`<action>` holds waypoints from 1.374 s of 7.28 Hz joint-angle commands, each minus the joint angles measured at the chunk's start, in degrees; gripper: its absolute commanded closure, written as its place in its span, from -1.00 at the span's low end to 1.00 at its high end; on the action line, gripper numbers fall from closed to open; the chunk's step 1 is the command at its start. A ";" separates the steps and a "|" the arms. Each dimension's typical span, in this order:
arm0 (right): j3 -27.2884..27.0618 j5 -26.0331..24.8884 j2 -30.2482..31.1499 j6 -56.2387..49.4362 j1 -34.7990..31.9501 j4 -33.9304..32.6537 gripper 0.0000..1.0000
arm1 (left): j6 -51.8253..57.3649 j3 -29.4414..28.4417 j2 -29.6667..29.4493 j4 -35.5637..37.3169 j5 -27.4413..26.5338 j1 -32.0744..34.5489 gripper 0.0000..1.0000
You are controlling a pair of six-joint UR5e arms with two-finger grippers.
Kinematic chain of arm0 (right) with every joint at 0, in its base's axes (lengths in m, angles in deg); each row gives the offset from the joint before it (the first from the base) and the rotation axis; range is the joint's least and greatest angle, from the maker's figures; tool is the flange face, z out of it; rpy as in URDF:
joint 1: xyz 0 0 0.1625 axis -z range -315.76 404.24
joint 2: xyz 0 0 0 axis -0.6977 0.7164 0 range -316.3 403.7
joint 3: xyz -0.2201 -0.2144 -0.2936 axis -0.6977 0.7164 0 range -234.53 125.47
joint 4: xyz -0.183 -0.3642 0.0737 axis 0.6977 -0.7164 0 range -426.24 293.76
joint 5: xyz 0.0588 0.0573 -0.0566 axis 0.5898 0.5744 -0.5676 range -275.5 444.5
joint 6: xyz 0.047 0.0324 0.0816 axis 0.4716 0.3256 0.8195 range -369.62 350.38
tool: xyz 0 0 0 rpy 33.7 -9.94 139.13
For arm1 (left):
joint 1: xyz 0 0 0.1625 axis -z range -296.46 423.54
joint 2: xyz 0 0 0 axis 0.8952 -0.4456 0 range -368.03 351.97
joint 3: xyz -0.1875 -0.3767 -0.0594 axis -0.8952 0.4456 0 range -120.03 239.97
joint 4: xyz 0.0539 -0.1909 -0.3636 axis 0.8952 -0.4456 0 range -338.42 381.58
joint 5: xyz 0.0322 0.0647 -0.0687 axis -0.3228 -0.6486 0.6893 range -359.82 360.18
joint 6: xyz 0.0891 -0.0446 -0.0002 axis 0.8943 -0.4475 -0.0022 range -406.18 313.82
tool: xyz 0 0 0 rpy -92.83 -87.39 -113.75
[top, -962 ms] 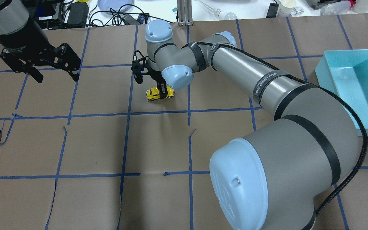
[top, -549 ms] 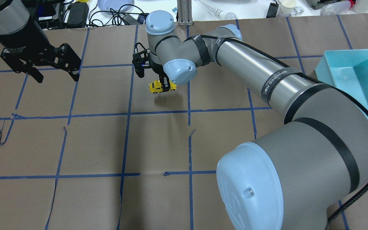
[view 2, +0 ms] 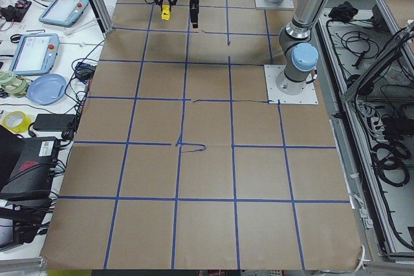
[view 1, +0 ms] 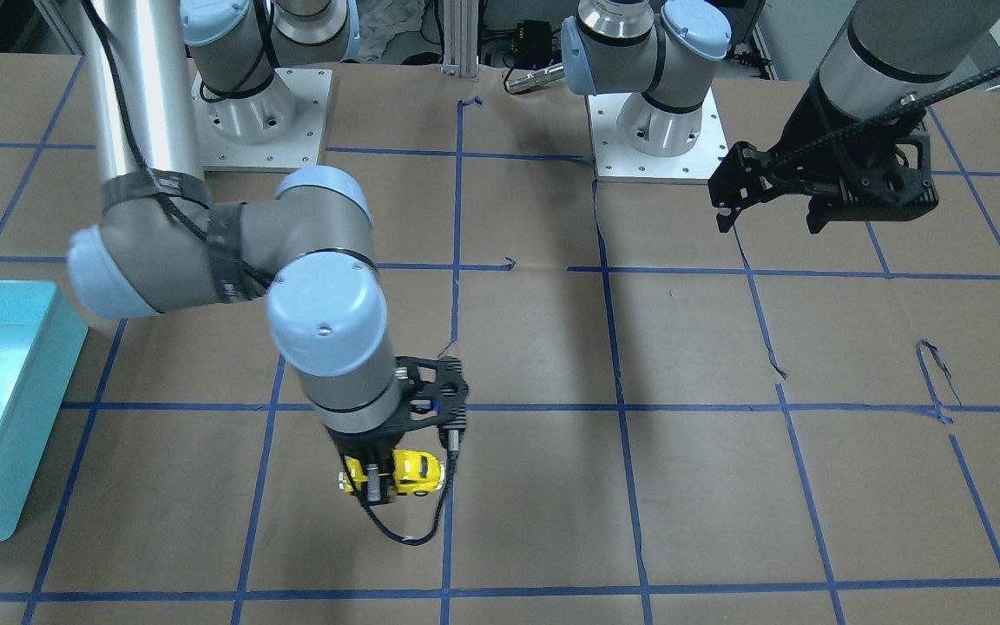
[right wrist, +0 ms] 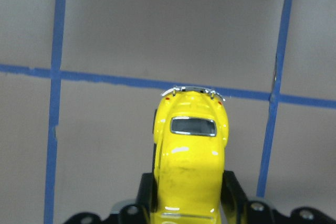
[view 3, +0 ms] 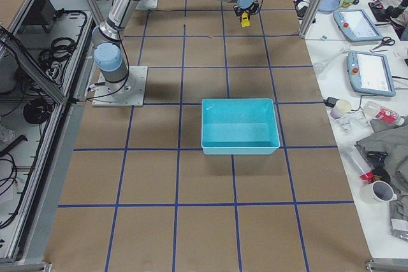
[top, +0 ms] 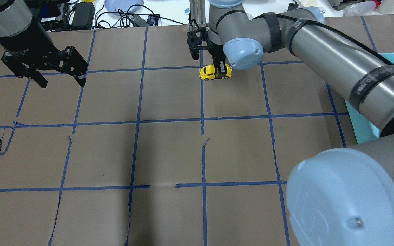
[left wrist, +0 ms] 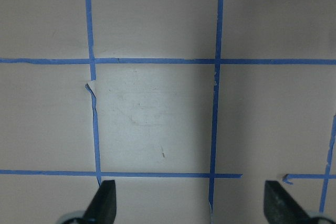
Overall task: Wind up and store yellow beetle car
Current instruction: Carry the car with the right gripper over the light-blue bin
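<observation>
Yellow beetle car (top: pixel 208 72) is pinched across its body by right gripper (top: pixel 222 69), apparently clear of paper-covered table (top: pixel 169 153); left gripper (top: pixel 61 81) is spread, empty. Storing judged in hand; carry to teal bin (view 3: pixel 240 147), well apart, then release is called for

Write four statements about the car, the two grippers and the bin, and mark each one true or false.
1. The right gripper is shut on the yellow beetle car. True.
2. The car lies inside the teal bin. False: the bin is empty, and the car is in the right gripper, well away from the bin.
3. The left gripper is open and holds nothing. True.
4. Both grippers grip the car. False: only the right gripper does; the left gripper is far off to the side, over bare table paper.
</observation>
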 commanded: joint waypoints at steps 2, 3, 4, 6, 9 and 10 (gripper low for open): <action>-6.29 -0.10 8.79 -7.43 14.79 1.82 0.81 | -0.05 0.12 -0.48 -0.14 0.37 0.87 -1.00; -6.74 -0.10 10.12 -12.57 19.28 2.79 0.83 | -0.05 0.04 -0.57 -0.06 0.38 1.22 -1.00; -6.74 -0.19 10.66 -17.93 24.02 4.11 0.85 | -0.14 0.12 -0.66 -0.05 0.81 1.66 -1.00; -6.83 0.16 10.75 -29.79 33.87 4.30 0.86 | -0.14 -0.05 -0.75 0.12 0.72 3.06 -1.00; -12.87 1.03 10.22 -50.90 47.92 3.07 0.86 | 0.12 0.12 -1.27 0.29 0.64 3.33 -1.00; -15.24 0.95 8.92 -51.29 49.97 1.94 0.86 | 0.04 0.12 -1.19 0.12 0.38 3.33 -1.00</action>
